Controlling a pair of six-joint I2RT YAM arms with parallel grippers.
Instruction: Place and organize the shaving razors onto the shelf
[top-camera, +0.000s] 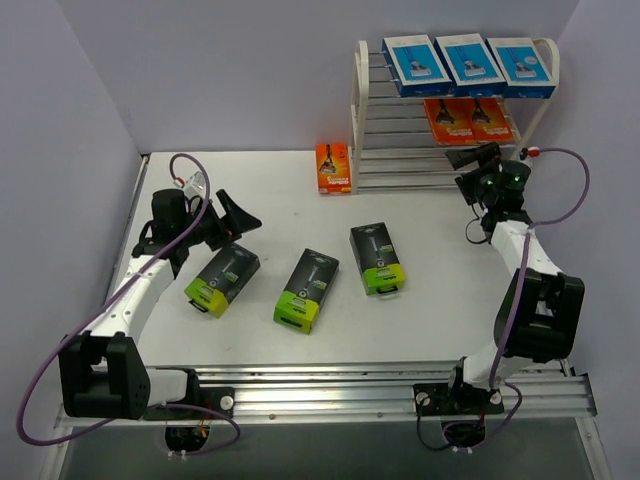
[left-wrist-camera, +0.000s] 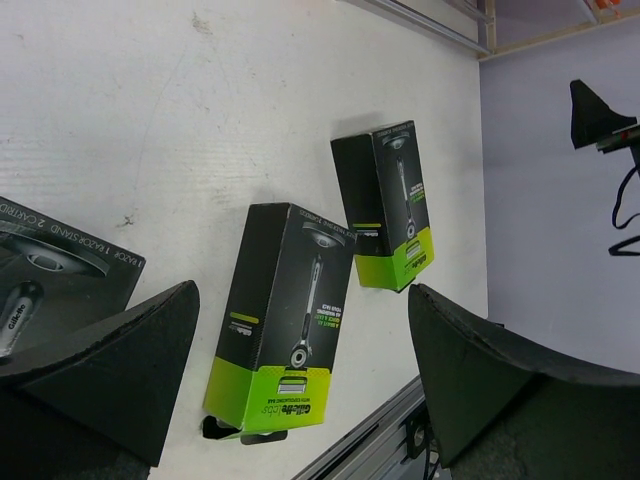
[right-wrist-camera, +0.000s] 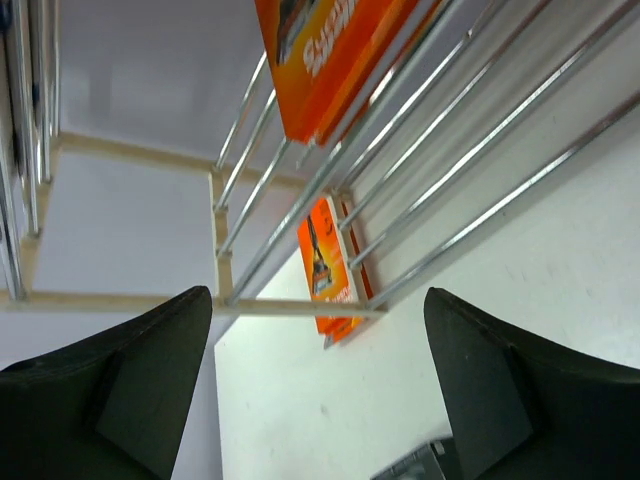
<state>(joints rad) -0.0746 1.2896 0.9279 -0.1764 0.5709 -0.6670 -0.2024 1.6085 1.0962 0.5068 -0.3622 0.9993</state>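
Observation:
Three blue-and-white razor packs (top-camera: 470, 62) lie on the top tier of the cream shelf (top-camera: 360, 110). Two orange packs (top-camera: 468, 120) rest on the tier below and show from beneath in the right wrist view (right-wrist-camera: 335, 50). A third orange pack (top-camera: 333, 168) (right-wrist-camera: 328, 262) stands on the table at the shelf's left end. Three black packs with lime ends lie on the table: left (top-camera: 222, 278), middle (top-camera: 307, 290) (left-wrist-camera: 285, 320), right (top-camera: 377, 258) (left-wrist-camera: 385, 205). My left gripper (top-camera: 228, 228) (left-wrist-camera: 305, 365) hovers open over the left black pack. My right gripper (top-camera: 470, 168) (right-wrist-camera: 318, 380) is open and empty by the shelf's lower rods (right-wrist-camera: 440, 235).
A metal rail (top-camera: 330, 390) runs along the table's near edge, carrying both arm bases. Grey walls close in the table on the left, back and right. The shelf's bottom tiers (top-camera: 410, 170) hold nothing.

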